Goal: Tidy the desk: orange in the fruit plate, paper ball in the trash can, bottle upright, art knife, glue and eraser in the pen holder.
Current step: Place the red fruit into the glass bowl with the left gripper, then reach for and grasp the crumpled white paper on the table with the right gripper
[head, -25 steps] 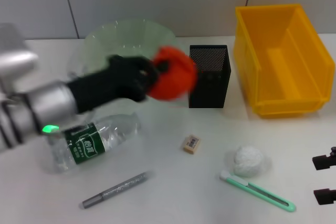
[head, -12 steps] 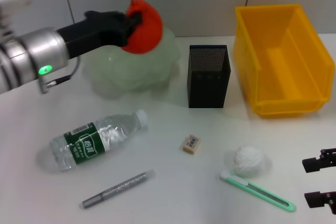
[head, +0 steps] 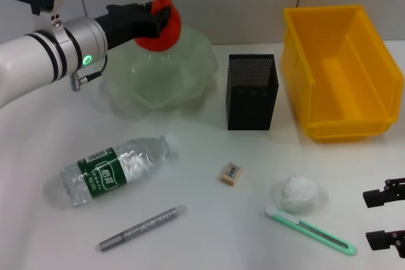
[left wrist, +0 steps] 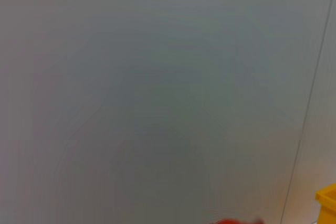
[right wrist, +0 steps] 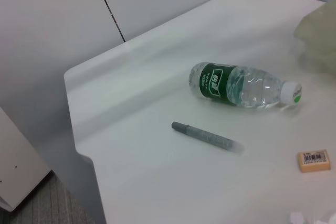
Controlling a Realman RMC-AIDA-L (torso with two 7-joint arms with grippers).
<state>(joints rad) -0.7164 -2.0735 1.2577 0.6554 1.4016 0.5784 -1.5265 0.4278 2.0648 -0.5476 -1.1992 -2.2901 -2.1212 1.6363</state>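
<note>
My left gripper (head: 158,17) is opening to let go of the red-orange orange (head: 166,35) above the back rim of the pale-green fruit plate (head: 133,96). The clear bottle (head: 114,169) lies on its side on the white desk (head: 209,143). The silver-grey glue (head: 142,227) lies near the front edge. The beige eraser (head: 230,173), the white paper ball (head: 299,193) and the mint-green art knife (head: 310,230) lie front right. The black mesh pen holder (head: 252,92) and the yellow trash can (head: 342,71) stand at the back. My right gripper (head: 385,217) is open and empty at the front right.
The right wrist view shows the bottle (right wrist: 241,85), the glue (right wrist: 207,136), the eraser (right wrist: 314,160) and the desk's rounded corner (right wrist: 79,77). The left wrist view shows mostly the grey wall, with a sliver of the orange (left wrist: 231,222).
My left arm has carried the orange back, from over the desk's middle to above the fruit plate's far side. The right gripper has shifted slightly.
</note>
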